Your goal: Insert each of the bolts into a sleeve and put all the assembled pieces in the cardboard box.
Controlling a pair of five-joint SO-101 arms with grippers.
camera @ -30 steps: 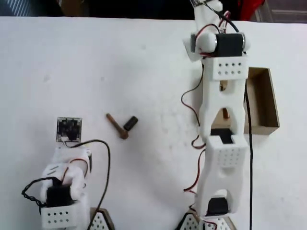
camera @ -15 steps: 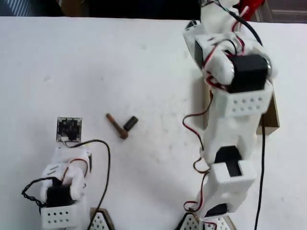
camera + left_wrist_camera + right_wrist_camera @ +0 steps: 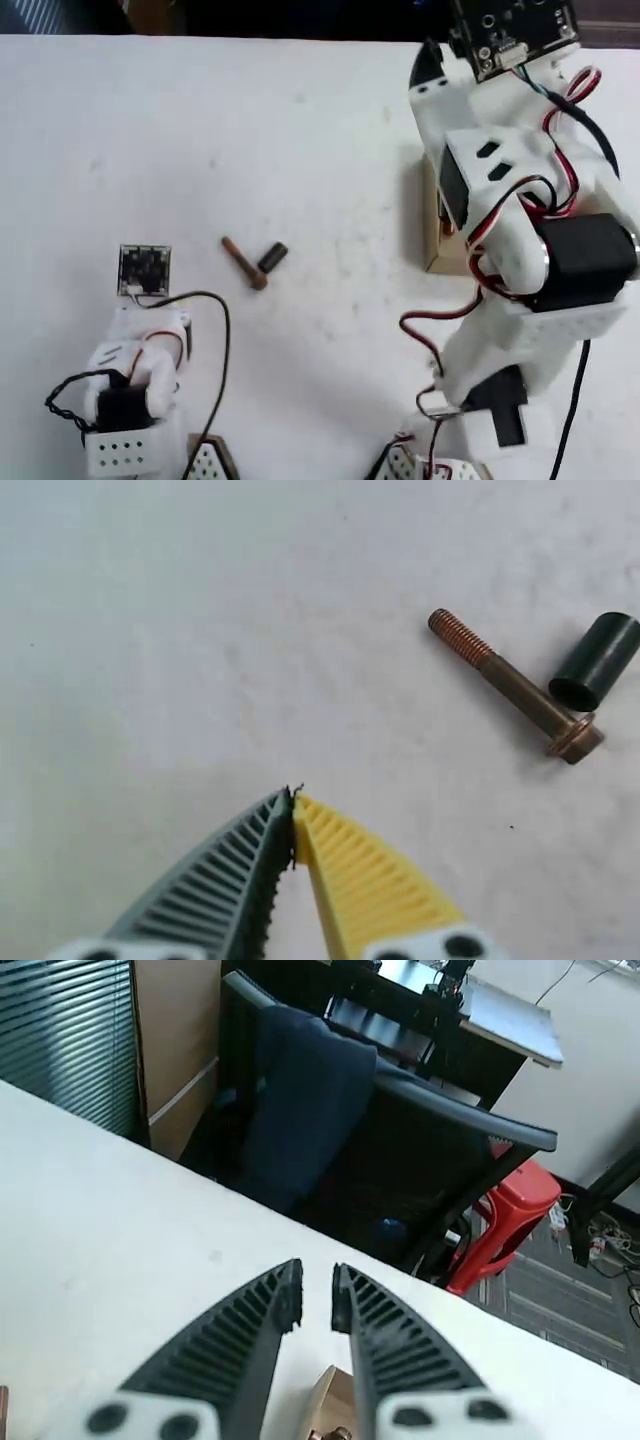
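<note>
High view: the bolt [image 3: 243,264] lies on the table [image 3: 200,130], with the sleeve [image 3: 272,257] just beside it at 3 o'clock. The cardboard box [image 3: 433,250] is farther off at 3 o'clock, mostly under the right arm [image 3: 530,270]

Left wrist view: the left gripper [image 3: 293,818] is pressed closed and empty, near the bolt and sleeve

Right wrist view: the right gripper [image 3: 316,1300] is slightly parted, holding nothing, above a box corner

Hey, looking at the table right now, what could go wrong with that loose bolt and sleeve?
1. The black sleeve lies on its side close beside the bolt. If the left arm's fingers close on one, they could nudge the other, and the round sleeve may roll away.
2. The right arm hides most of the cardboard box in the high view, so it might bump the box on its way down.
</note>
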